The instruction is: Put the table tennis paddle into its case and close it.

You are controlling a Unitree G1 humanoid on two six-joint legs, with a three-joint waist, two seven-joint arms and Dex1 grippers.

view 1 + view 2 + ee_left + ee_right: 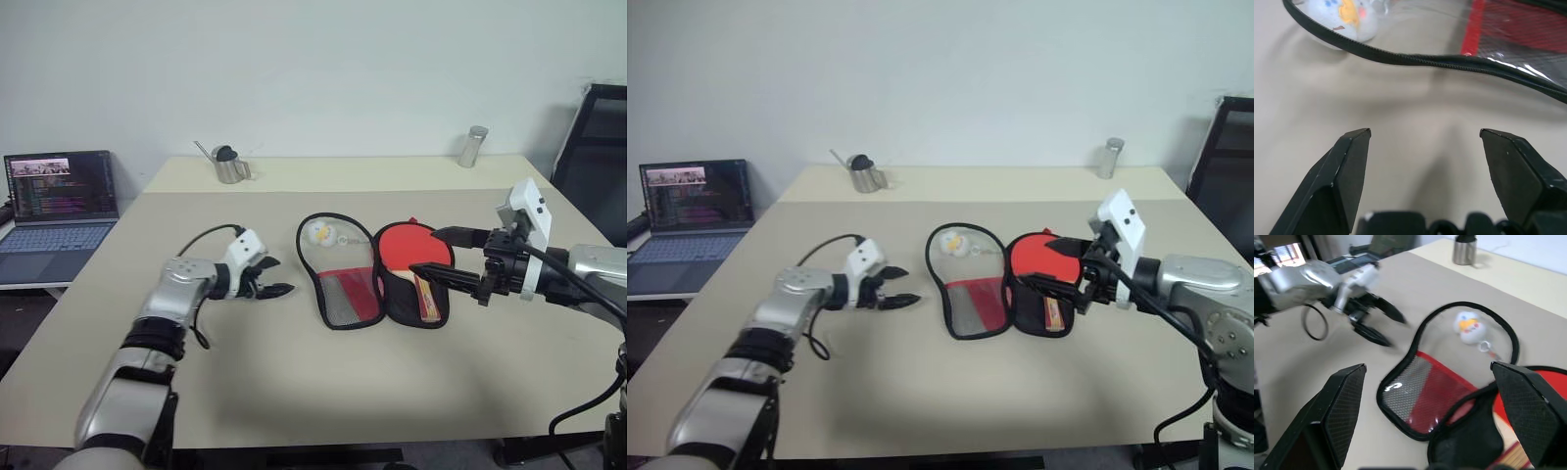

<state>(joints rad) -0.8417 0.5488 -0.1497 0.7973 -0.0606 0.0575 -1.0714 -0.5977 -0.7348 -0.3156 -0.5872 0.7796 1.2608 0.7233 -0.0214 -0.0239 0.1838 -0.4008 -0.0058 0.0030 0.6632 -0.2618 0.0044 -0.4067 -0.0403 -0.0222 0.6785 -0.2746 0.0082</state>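
The case (338,286) lies opened flat in the middle of the table, its left half showing red lining, mesh and a small white charm (318,233). The table tennis paddle (404,245) rests red face up in the case's right half, handle toward me. My left gripper (280,275) hovers open just left of the case, a short gap from its black rim (1415,59); nothing sits between its fingers. My right gripper (425,251) is open above the paddle's right side, holding nothing. In the right wrist view the case (1415,396) and my left gripper (1388,325) both show.
A laptop (61,201) stands open on a side table at the left. A metal jug (230,164) and a metal shaker (473,147) stand along the table's far edge. A black chair (600,147) is at the far right.
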